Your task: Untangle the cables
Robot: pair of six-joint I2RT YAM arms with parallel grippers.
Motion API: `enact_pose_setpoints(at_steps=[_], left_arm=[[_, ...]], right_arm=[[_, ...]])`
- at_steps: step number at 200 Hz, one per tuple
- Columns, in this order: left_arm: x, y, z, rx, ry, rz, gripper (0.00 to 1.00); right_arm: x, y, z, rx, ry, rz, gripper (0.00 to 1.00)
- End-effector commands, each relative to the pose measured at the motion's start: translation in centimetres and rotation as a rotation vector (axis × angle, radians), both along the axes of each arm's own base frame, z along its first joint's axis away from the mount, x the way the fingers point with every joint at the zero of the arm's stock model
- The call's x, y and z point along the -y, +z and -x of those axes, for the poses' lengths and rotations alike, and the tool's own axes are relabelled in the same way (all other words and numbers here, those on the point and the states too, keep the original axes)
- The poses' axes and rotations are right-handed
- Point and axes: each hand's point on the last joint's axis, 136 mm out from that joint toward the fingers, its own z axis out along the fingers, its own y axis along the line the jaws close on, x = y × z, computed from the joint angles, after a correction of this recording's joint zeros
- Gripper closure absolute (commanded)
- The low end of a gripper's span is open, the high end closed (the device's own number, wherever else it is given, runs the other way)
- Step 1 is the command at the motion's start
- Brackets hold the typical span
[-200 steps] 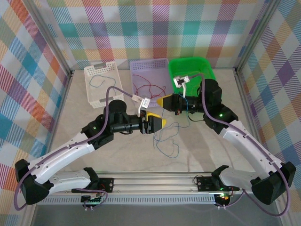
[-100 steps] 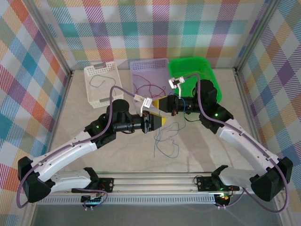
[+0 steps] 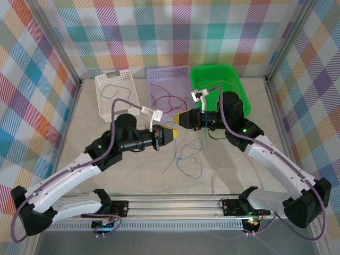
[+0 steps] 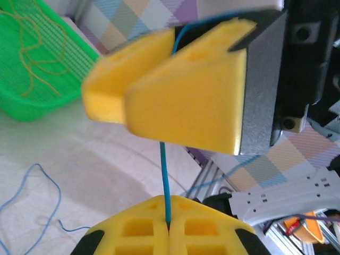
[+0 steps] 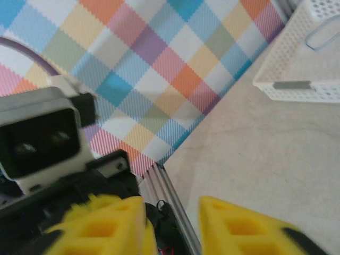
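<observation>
A thin blue cable (image 4: 163, 175) runs straight up from my left gripper (image 4: 169, 204), whose yellow jaws are shut on it. Higher up the cable passes between the yellow fingers (image 4: 186, 101) of my right gripper (image 5: 171, 212), whose jaws stand apart. In the top view the left gripper (image 3: 172, 133) and right gripper (image 3: 180, 118) face each other at the table's middle. The rest of the blue cable (image 3: 188, 159) lies in loose loops on the table below them.
Three baskets line the back: a white one (image 3: 101, 106) with a blue cable, a purple one (image 3: 183, 71) with red cables (image 3: 166, 99), a green one (image 3: 236, 82) with a yellow cable (image 4: 32, 58). A metal rail (image 3: 180, 202) runs along the near edge.
The left gripper shut on the blue cable and drew back a little to the left. The right gripper's jaws opened, and its arm shifted slightly.
</observation>
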Motion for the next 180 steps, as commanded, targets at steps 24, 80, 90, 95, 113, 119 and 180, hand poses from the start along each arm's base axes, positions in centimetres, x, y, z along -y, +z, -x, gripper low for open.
enact_pose_setpoints(at_steps=[24,80,90,95,113,119,180], left_arm=[[-5.8,1.2,-2.2,0.041,0.197,-0.050,1.00],[-12.4,5.8,-4.6,0.149,0.452,-0.062,1.00],[-13.6,6.3,-5.1,0.167,0.510,-0.072,1.00],[-14.2,6.6,-5.4,0.176,0.538,-0.075,1.00],[-16.1,7.4,-6.2,0.205,0.635,-0.090,1.00],[-16.7,7.6,-6.6,0.212,0.669,-0.099,1.00],[-20.3,9.1,-11.5,0.262,0.882,-0.159,1.00]], right_arm=[[4.2,-1.1,-1.9,0.057,-0.247,0.099,0.32],[12.8,-4.4,-4.9,0.065,-0.690,0.300,0.08],[14.2,-5.0,-5.1,0.065,-0.757,0.334,0.05],[14.8,-5.3,-5.1,0.064,-0.777,0.348,0.05],[16.2,-6.1,-5.1,0.058,-0.835,0.387,0.03],[16.5,-6.3,-5.0,0.058,-0.844,0.394,0.03],[14.2,-6.4,-3.8,0.091,-0.698,0.334,0.01]])
